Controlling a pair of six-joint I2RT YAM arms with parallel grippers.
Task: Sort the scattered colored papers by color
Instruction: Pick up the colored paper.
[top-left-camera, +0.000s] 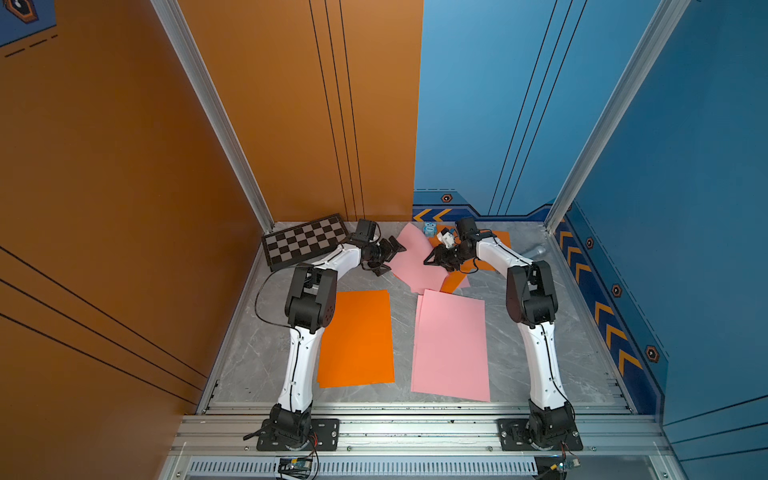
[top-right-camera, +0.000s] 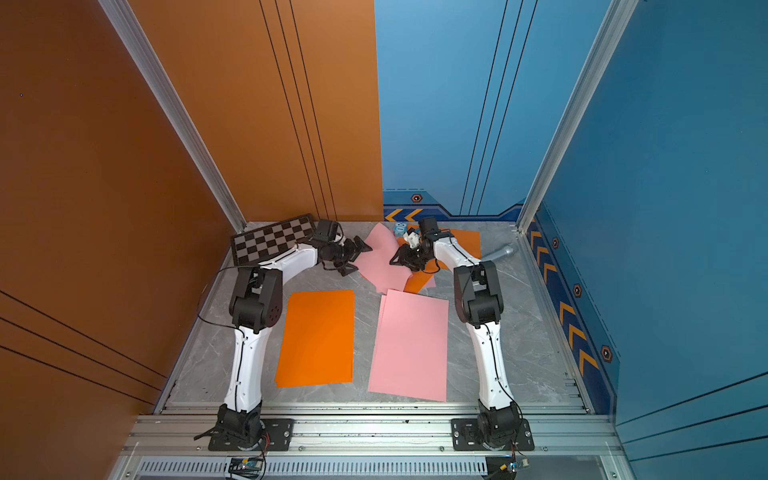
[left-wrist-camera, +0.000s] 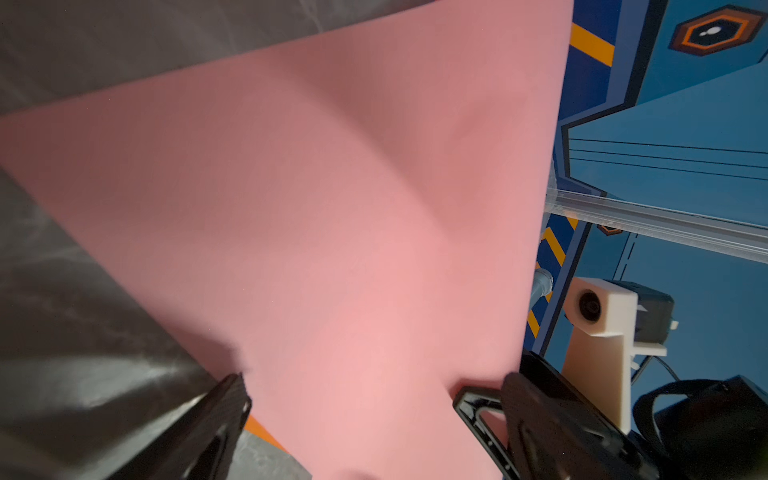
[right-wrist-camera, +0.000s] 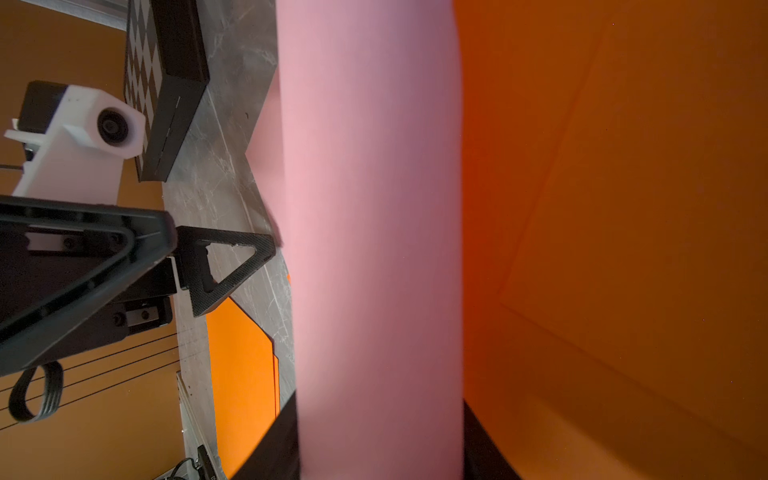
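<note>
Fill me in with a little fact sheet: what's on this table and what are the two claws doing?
Sorted piles: orange stack, pink stack, side by side near the arm bases
Unsorted: pink sheet and orange sheets overlapping at the back
Left gripper: open, at the pink sheet
Right gripper: jaws apart around the pink sheet's raised edge
Also there: chessboard

The left arm (top-left-camera: 297, 365) and right arm (top-left-camera: 542, 365) wear glossy white shells on their long links, joined by blocky black joint housings (top-left-camera: 309, 299). A thin black cable (top-left-camera: 256, 299) loops out at 9 o'clock from the left elbow. At each arm's 6 o'clock end a black base plate (top-left-camera: 326, 430) carries silver screws. The left end effector (top-left-camera: 392, 258) and right end effector (top-left-camera: 432, 258) are black, with hollow triangular fingers (right-wrist-camera: 241, 272); a white camera mount (left-wrist-camera: 598, 357) sits beside.
</note>
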